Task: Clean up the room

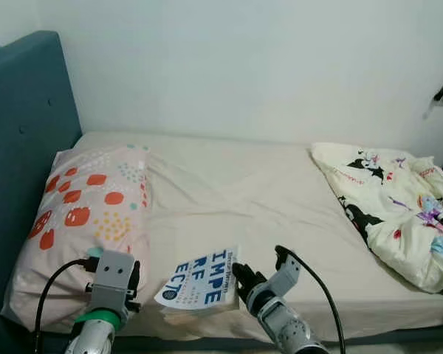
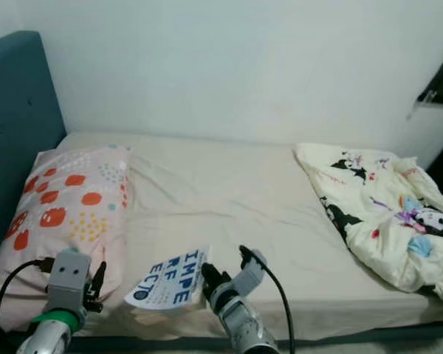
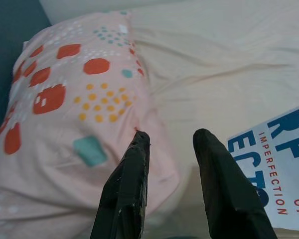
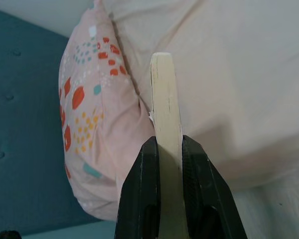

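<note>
At the near edge of the bed (image 1: 236, 199), the right gripper (image 4: 165, 164) was clamped on the edge of a white book (image 1: 196, 284) with blue lettering, which sat just above the sheet. To its left, the left gripper (image 3: 172, 159) hovered with its fingers (image 3: 127, 184) narrowly parted, gripping nothing, beside the near corner of a spotted pillow (image 1: 88, 214). That pillow lay against the teal headboard (image 1: 22, 147). A printed blanket (image 1: 399, 206) was bunched at the far right.
</note>
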